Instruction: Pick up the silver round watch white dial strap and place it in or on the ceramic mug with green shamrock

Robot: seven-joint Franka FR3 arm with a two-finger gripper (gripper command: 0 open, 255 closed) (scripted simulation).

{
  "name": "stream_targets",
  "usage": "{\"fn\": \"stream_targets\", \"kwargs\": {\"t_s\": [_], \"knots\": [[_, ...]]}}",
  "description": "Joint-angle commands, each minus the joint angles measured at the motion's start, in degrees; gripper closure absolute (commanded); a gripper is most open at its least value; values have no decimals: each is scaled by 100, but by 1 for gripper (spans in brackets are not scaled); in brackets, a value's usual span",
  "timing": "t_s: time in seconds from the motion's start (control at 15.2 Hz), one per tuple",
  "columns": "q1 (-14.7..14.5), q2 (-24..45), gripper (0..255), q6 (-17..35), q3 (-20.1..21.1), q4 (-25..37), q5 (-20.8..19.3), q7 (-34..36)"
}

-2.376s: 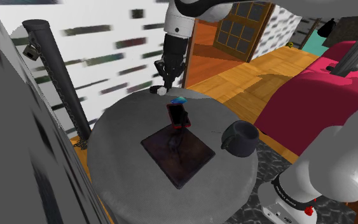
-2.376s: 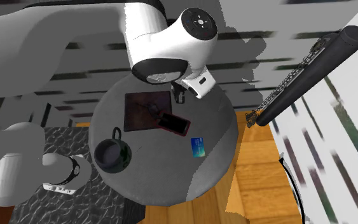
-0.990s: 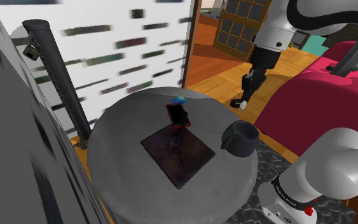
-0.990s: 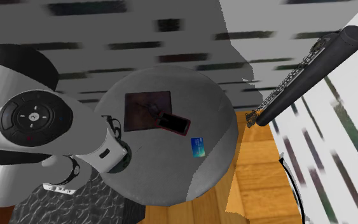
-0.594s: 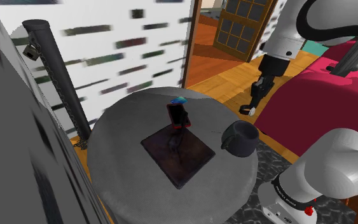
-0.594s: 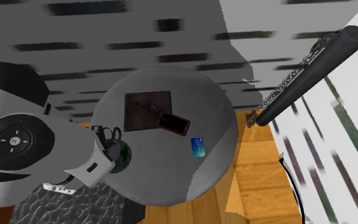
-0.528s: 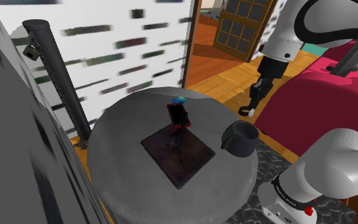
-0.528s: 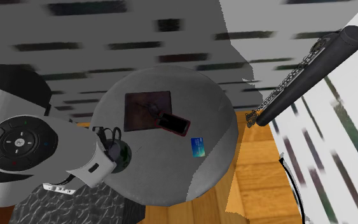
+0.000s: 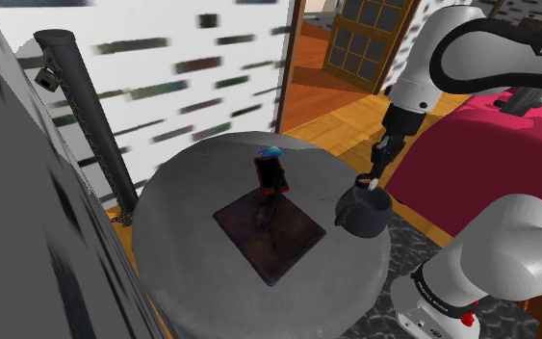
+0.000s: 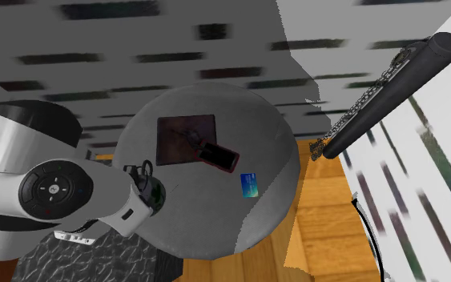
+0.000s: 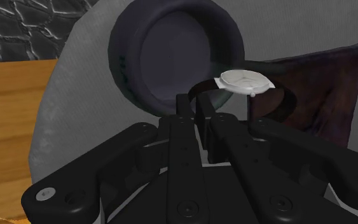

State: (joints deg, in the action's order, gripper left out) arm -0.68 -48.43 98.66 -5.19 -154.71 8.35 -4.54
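Note:
The watch (image 11: 244,81) has a pale round dial and a dark strap. My gripper (image 11: 194,105) is shut on the strap, and the dial sticks out to one side of the fingers. Right below it stands a dark mug (image 11: 171,51), its open mouth facing the hand and faint green marks on its side. In the shoulder view the gripper (image 9: 376,168) hangs just over the mug (image 9: 363,214) near the round table's right edge, with the watch (image 9: 372,181) at the rim. In the second exterior view the arm hides most of the mug (image 10: 156,197).
On the grey round table (image 9: 192,260) lie a dark square mat (image 9: 269,231), a red-edged phone (image 9: 270,174) and a blue card (image 9: 271,151). A black pole with a chain (image 9: 81,106) leans at the left. A crimson bed (image 9: 480,154) lies beyond the mug.
The arm carried the watch from over the table near the mat and phone across to the mug and lowered it to the rim. The grip stayed shut throughout.

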Motion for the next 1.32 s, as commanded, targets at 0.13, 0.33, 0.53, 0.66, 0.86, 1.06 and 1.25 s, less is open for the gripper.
{"fn": "stream_targets", "kwargs": {"t_s": [0.13,0.33,0.53,0.66,0.86,1.06,1.25], "knots": [[7,66,255,335,-14,-273,0,-68],[7,66,255,334,-14,-273,0,-68],[7,66,255,335,-14,-273,0,-68],[7,66,255,334,-14,-272,0,-67],[7,66,0,334,-14,-272,0,-67],[7,66,0,334,-14,-272,0,-67],[43,112,0,-220,-88,320,-77,-61]]}}
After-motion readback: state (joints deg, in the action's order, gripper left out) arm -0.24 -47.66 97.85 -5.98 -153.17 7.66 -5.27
